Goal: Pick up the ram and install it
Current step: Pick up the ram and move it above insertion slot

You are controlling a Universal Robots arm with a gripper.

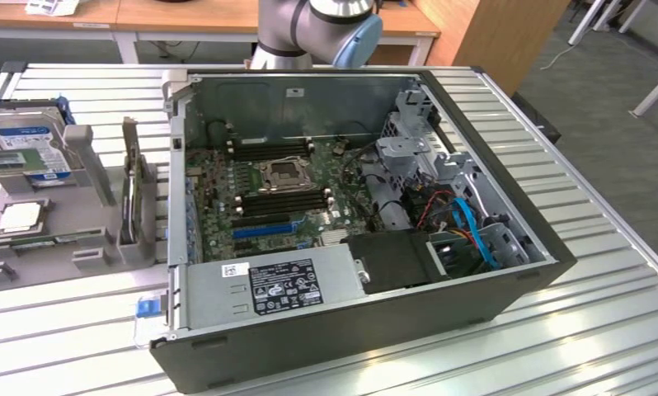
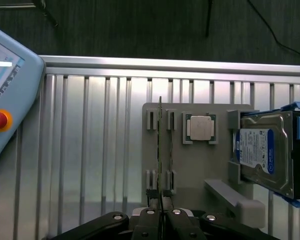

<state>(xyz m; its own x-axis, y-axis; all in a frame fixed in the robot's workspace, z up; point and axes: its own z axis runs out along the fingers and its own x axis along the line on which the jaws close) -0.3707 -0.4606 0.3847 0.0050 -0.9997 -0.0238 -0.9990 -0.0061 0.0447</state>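
- the black hand [image 2: 161,216] has its fingers pinched nearly together, a ram stick gripped in them
- the long thin green ram stick [image 2: 160,145] is held on edge above the grey plastic holder [image 2: 190,172], running straight out ahead of the hand; another stands in the slots
- a square silver processor chip [image 2: 200,128] sits just beside the stick, with a blue-labelled hard drive [image 2: 262,152] past that, all on the ribbed metal table [image 2: 90,150]

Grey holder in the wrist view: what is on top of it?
A memory stick on edge, a processor and a hard drive; whatever lies under the drive is covered.
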